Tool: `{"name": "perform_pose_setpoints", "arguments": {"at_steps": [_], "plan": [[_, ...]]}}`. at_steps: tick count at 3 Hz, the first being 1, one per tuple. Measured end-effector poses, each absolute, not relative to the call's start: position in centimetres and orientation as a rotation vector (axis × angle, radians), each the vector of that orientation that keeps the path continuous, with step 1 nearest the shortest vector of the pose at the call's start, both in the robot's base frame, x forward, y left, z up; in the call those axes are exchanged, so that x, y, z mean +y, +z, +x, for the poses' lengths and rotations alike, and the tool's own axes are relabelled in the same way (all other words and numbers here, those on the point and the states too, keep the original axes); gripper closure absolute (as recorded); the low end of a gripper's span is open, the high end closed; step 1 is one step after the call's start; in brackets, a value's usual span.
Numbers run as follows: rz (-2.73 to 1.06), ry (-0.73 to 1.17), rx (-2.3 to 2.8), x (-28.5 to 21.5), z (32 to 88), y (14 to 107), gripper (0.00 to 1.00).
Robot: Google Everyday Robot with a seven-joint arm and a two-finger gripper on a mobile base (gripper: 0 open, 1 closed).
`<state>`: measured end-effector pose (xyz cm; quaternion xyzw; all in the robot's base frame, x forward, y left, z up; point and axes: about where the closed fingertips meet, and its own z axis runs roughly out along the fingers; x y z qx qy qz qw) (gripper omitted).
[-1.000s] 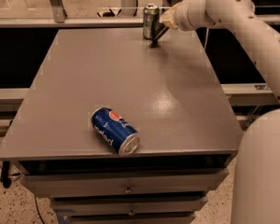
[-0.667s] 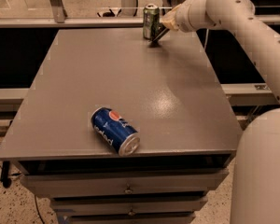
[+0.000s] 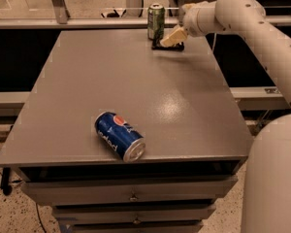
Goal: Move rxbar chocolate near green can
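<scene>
Near edge: blue Pepsi can (image 3: 120,136) on its side on table (image 3: 87,91), unmoved vs 1 s ago. Far right: rxbar chocolate (image 3: 167,47) flat on table, just right of upright green can (image 3: 156,21), mostly hidden under end effector (image 3: 170,39); grip state can't tell. Arm (image 3: 262,28) enters from right, wrist angled down, end effector lower than before.

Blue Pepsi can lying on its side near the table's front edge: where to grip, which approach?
Grip the blue Pepsi can mid-body from above, closing across its round sides: it lies flat with its silver end facing front-right, curved flanks exposed. The gripper sits at the far edge of the grey table, at the black rxbar chocolate beside the pale-green can.
</scene>
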<state>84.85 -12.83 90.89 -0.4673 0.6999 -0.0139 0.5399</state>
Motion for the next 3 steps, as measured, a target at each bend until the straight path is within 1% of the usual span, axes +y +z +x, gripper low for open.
{"name": "perform_pose_setpoints", "arguments": {"at_steps": [1,2,3], "plan": [[-1.094,-0.031,1.68,-13.6,83.8,90.6,0.0],[-1.023,0.008,1.683,-15.5,81.2,91.6,0.0],[-0.947,0.087,1.665,-18.6,78.0,93.1,0.0]]}}
